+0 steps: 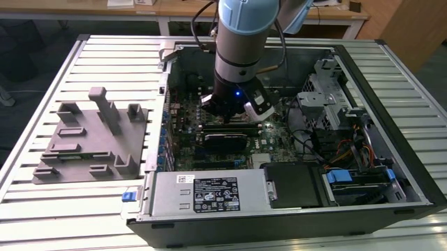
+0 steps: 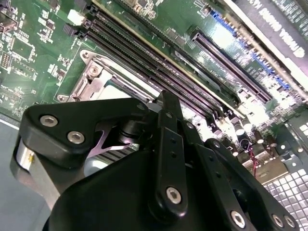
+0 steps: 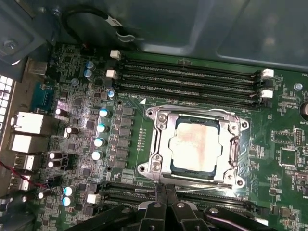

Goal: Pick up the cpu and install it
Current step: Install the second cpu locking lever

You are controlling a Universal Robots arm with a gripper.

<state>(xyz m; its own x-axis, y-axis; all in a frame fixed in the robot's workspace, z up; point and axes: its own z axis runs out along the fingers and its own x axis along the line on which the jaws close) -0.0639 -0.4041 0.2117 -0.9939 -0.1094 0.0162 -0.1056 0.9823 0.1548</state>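
The cpu (image 3: 196, 147), a square chip with a dull silver top, lies flat inside the dark socket's metal frame (image 3: 161, 144) on the green motherboard in the first wrist view. My gripper (image 3: 162, 193) hangs just beside the socket's edge, its two thin fingers pressed together with nothing between them. The second wrist view shows the black finger linkage (image 2: 166, 108) shut above the socket frame (image 2: 98, 77). In the exterior view the gripper (image 1: 227, 112) is lowered inside the open computer case, above the motherboard.
A grey moulded tray (image 1: 91, 138) sits on the slatted table at the exterior view's left. Memory slots (image 3: 192, 77) run along one side of the socket, and capacitors (image 3: 98, 127) stand on another. The power supply (image 1: 209, 193) and drive cage (image 1: 328, 99) crowd the case.
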